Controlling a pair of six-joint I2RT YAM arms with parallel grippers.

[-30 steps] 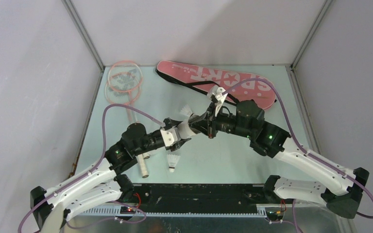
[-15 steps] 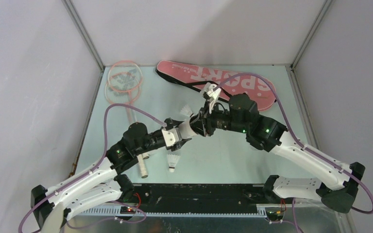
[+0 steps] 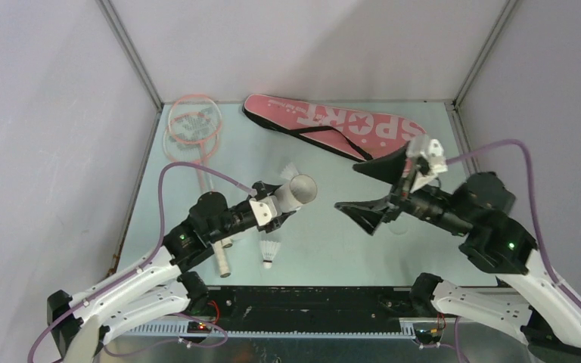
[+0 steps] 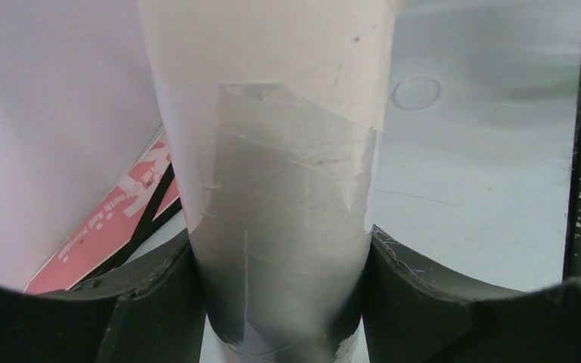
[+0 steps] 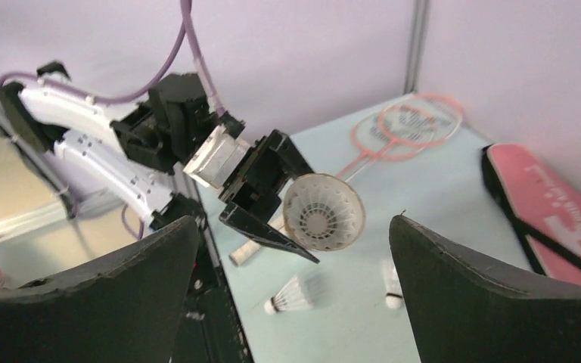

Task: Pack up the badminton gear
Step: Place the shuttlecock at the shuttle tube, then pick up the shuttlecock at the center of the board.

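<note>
Tube point(image 3: 296, 193) at table centre, clamped in left gripper point(image 3: 278, 203), mouth toward 3 o'clock, right gripper point(image 3: 346, 187) spread wide and empty; risk: the tilt could spill the seated shuttlecock point(image 5: 324, 212); count: one tube, one shuttlecock inside, two loose shuttlecocks point(image 3: 272, 253) at its 6 and 12 o'clock, two rackets point(image 3: 191, 128) at 11 o'clock, one bag point(image 3: 333, 121) at 1 o'clock.

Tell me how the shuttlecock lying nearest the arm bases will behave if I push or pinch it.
The shuttlecock lies on its side, so a push would probably swing it in an arc rather than slide it straight. It looks very light and may skitter on the smooth table. Its feather skirt likely crushes; pinch the cork end.
</note>
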